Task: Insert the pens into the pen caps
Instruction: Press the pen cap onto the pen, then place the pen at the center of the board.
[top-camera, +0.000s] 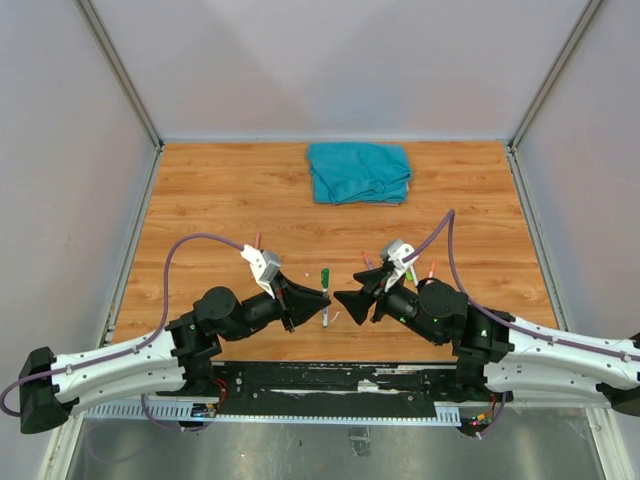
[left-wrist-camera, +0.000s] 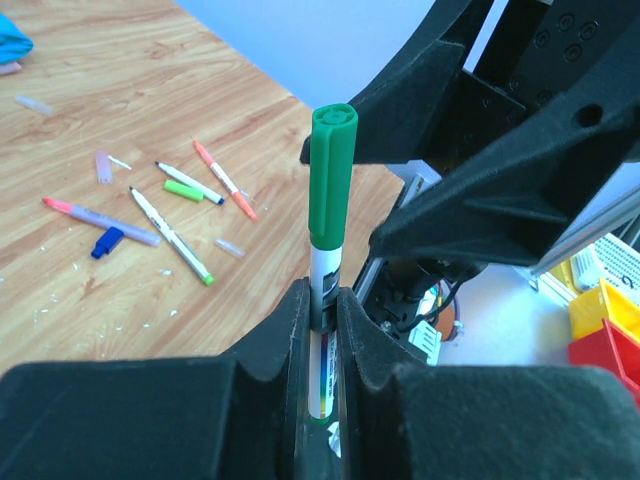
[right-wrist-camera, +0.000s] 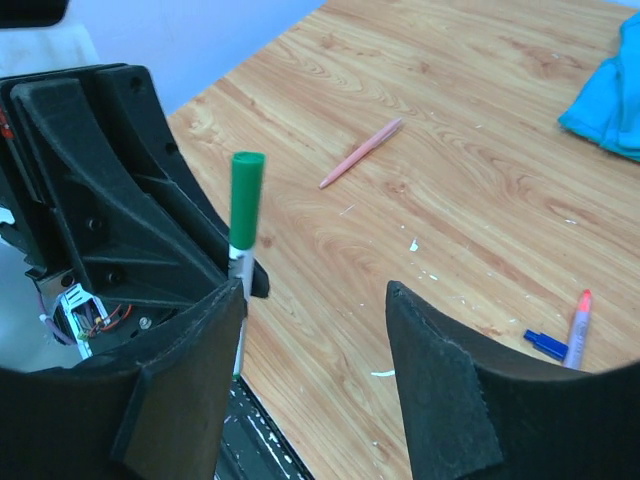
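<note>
A pen with a white barrel stands upright between the pads of my left gripper, which is shut on it. A green pen cap sits on its upper end. In the right wrist view the same green cap rises just left of my right gripper, whose jaws stand wide apart with nothing between them. From above, the capped pen is between the left gripper and the right gripper, tips almost facing. More pens and a blue cap lie on the table.
A folded teal cloth lies at the back of the wooden table. A pink pen lies alone on the left half. An orange pen, a light green cap and pale caps lie scattered near the right arm.
</note>
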